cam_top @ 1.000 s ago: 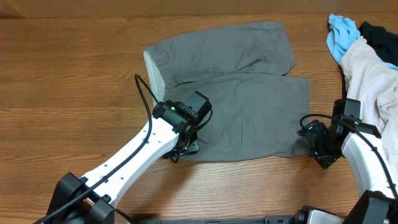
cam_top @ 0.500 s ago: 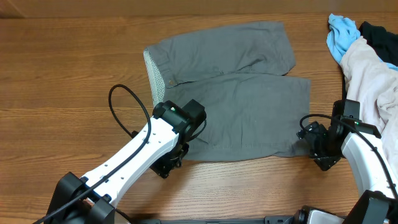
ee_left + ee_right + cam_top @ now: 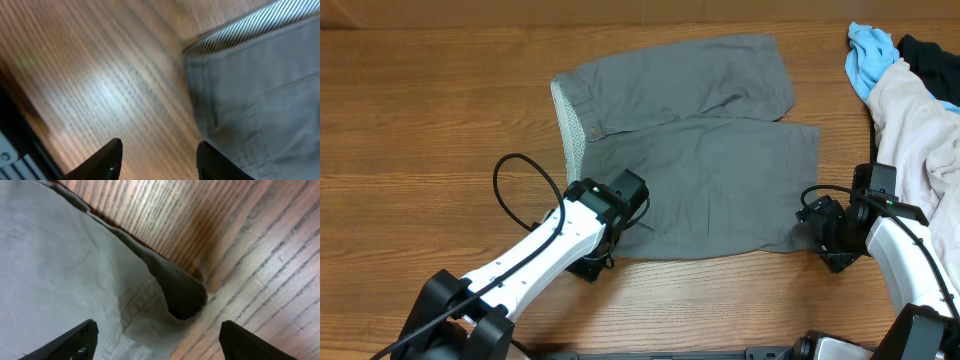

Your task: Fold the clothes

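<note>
Shorts (image 3: pixel 690 150) lie flat. Left claw (image 3: pixel 159 150) spread at waistband (image 3: pixel 240 30) corner, right claw (image 3: pixel 157 330) spread over hem (image 3: pixel 175 287), evidently to lift.

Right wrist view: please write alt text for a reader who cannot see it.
The hem corner of gray shorts lies on a wooden table, its leg opening gaping darkly. The right end effector hovers open above it, holding nothing.

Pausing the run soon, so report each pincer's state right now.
Left pincer: open, empty, over bare table beside the shorts waistband.
Right pincer: open wide, empty, over the shorts' leg hem.
</note>
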Tool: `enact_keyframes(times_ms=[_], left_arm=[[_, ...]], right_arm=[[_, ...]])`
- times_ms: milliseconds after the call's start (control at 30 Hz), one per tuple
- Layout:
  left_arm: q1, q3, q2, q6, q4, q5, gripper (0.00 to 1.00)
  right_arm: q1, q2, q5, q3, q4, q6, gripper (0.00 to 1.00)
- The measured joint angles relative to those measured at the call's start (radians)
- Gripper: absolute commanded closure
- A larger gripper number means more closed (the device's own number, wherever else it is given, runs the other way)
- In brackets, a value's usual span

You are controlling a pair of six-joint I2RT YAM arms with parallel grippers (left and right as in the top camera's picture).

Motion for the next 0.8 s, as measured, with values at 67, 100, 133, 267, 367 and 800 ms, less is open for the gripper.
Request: enact_keyframes(times_ms=[67,100,133,267,367,800], left_arm=[[0.002,0.000,0.000,-0.002,0.000,-0.028,0.47],[0.002,0.000,0.000,-0.002,0.000,-0.042,0.46],[0.002,0.000,0.000,-0.003,0.002,-0.055,0.45],[0.002,0.000,0.000,-0.009,0.024,-0.098,0.50],[0.002,-0.003,0.000,0.012,0.075,-0.113,0.47],[0.002,-0.013,0.009,0.155,0.135,-0.114,0.30]], right_arm=[[0.000,0.000,0.000,-0.002,0.011,0.003,0.18],[0.000,0.000,0.000,-0.006,0.021,0.005,0.19],[0.000,0.000,-0.001,-0.012,0.032,0.008,0.19],[0.000,0.000,-0.001,-0.053,0.084,0.034,0.22],[0.000,0.000,0.000,-0.076,0.104,0.043,0.23],[0.000,0.000,0.019,-0.077,0.132,0.054,0.44]])
